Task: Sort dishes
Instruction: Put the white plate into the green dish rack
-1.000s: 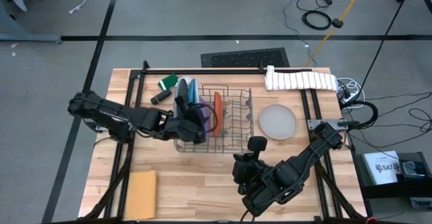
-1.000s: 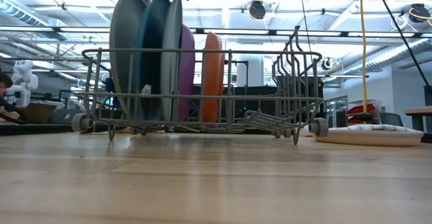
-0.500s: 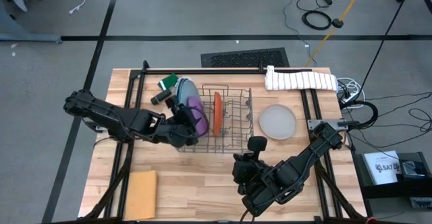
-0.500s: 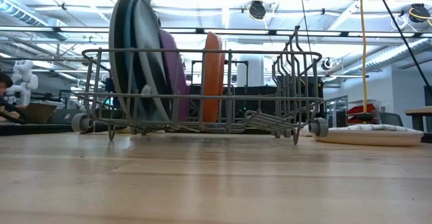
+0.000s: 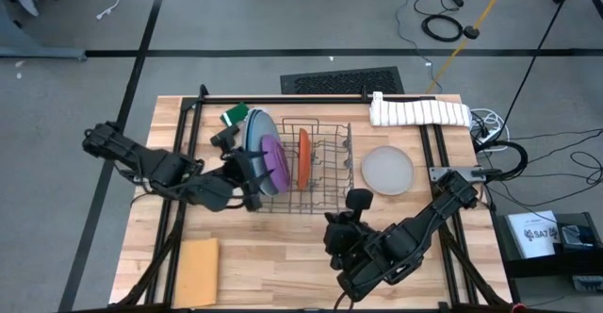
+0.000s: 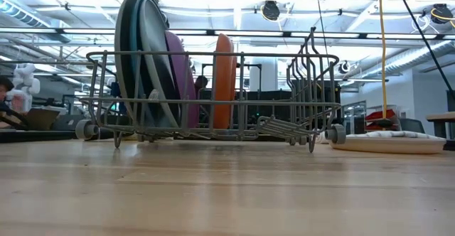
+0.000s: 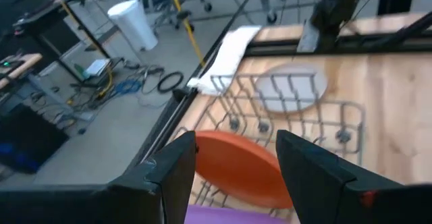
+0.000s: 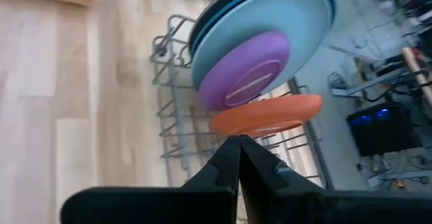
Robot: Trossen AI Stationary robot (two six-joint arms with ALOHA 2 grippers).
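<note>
A wire rack point(image 5: 316, 167) stands mid-table. At its left end three large plates point(image 5: 256, 129) lean together, tops toward the table's left, with a purple plate point(image 5: 273, 162) resting on their face. An orange plate point(image 5: 303, 157) stands upright in the slots beside them. A light grey plate point(image 5: 387, 170) lies flat on the table right of the rack. My left gripper point(image 5: 252, 173) hovers open at the rack's near left corner, touching nothing; in its wrist view the orange plate point(image 7: 236, 170) shows beyond the open fingers. My right gripper point(image 5: 354, 203) waits shut near the rack's near right side.
A tan square sheet point(image 5: 196, 258) lies at the near left corner. A rolled white towel point(image 5: 419, 112) lies along the far right edge. A green and black object point(image 5: 231, 117) sits far left of the rack. Black frame rails point(image 5: 283, 98) border the table.
My left gripper has drawn back from among the plates toward the table's left and near edges and risen, staying open. The large plates and the purple plate, upright a second ago, have tipped so their tops lean toward the table's left. The orange plate has stayed upright.
</note>
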